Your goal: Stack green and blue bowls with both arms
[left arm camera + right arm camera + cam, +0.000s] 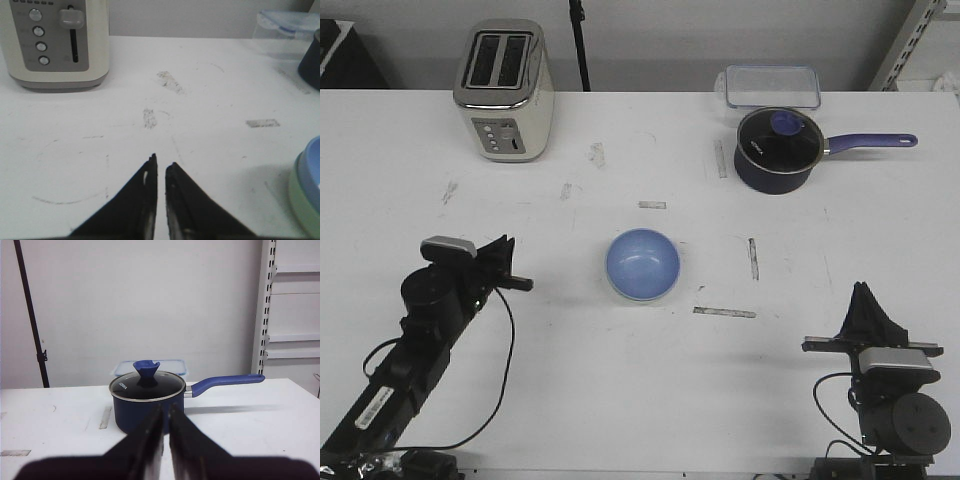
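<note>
The light blue bowl [642,263] sits nested inside the pale green bowl [620,291] at the middle of the table; only a thin green rim shows under it. In the left wrist view the blue bowl [311,172] and the green bowl [301,205] show at the frame's edge. My left gripper [520,283] is shut and empty, to the left of the stack, apart from it; it also shows in the left wrist view [160,165]. My right gripper [865,292] is shut and empty at the front right, seen in the right wrist view [165,410].
A cream toaster [505,90] stands at the back left. A dark navy saucepan [778,150] with a glass lid and purple-blue handle stands at the back right, a clear lidded container [772,87] behind it. Tape marks lie on the white table [620,400].
</note>
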Available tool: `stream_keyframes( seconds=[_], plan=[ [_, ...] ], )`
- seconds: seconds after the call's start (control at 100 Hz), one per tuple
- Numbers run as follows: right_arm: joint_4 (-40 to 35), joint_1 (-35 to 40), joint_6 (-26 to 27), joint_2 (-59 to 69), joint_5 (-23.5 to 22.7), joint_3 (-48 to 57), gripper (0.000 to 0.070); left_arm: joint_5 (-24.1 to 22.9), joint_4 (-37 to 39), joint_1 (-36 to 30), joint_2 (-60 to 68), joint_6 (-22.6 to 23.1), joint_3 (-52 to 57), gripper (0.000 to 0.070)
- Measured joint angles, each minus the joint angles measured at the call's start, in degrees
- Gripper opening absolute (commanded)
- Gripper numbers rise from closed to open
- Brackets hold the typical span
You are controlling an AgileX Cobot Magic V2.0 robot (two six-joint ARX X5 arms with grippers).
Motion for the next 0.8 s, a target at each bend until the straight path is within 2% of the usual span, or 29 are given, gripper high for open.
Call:
stream_keyframes(
  seconds=[0.1,0.22,0.49,0.66,0.8],
  plan=[
    [0.02,0.0,0.02,0.0,0.0,0.0,0.001,-0.02,0.39,1.75,-4.28,4.87,-4.11,0.0],
    [0.02,0.0,0.0,0.0,0.0,0.0,0.001,0.0,0.55,4.02,-9.62,7.15,-8.74,0.0],
    [0.02,0.0,0.0,0.0,0.0,0.0,0.001,-0.02,-1.03,10.25,-22.75,6.43,-14.95,0.0001],
    [0.02,0.0,0.0,0.0,0.0,0.0,0.001,-0.02,-6.8,11.65,-29.53,6.21,-14.97,0.0001],
    [0.02,0.0,0.02,0.0,0.0,0.0,0.001,0.0,-7.08,11.67,-33.7,6.21,-14.97,0.0001]
  ],
)
